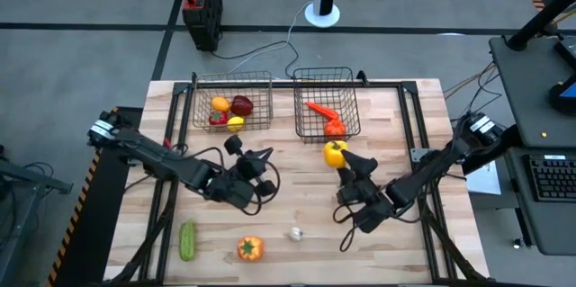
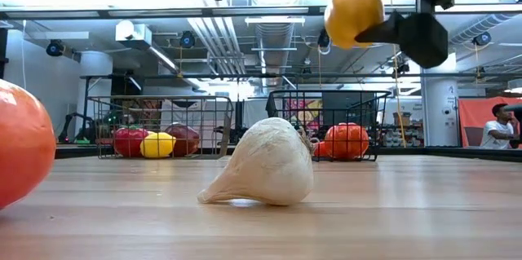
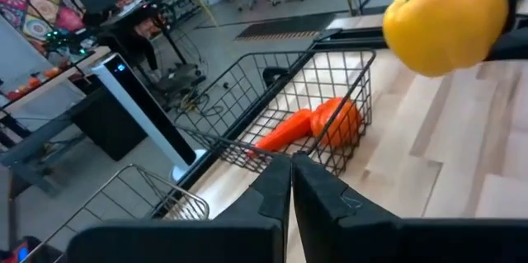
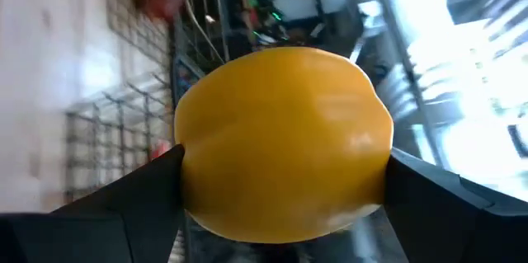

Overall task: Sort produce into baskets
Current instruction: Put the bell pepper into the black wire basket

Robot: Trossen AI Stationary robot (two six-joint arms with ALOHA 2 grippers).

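Note:
My right gripper (image 1: 342,156) is shut on a yellow pepper (image 1: 335,152), in the air just in front of the right basket (image 1: 353,107). That basket holds a carrot (image 1: 320,108) and an orange pepper (image 1: 335,128). The left basket (image 1: 200,107) holds an orange, an apple, a tomato and a lemon (image 1: 235,124). My left gripper (image 1: 247,149) hangs shut with nothing in it, in front of the left basket. A cucumber (image 1: 187,240), an orange pepper (image 1: 250,248) and a garlic bulb (image 2: 265,162) lie on the table near its front edge. My right gripper pinches the yellow pepper between its two fingers (image 4: 153,189), one on each of two opposite sides (image 4: 194,172) of its body. The fingers reach in about level, from the table's near right. The pepper is lifted well clear of the table (image 2: 352,11).
Bare wooden table (image 1: 396,116) lies between the baskets and the loose produce. Both arms reach toward the middle of the table. Beyond the far edge are cables and a black box (image 1: 202,4) on the floor; a person (image 2: 496,130) sits far off in the room.

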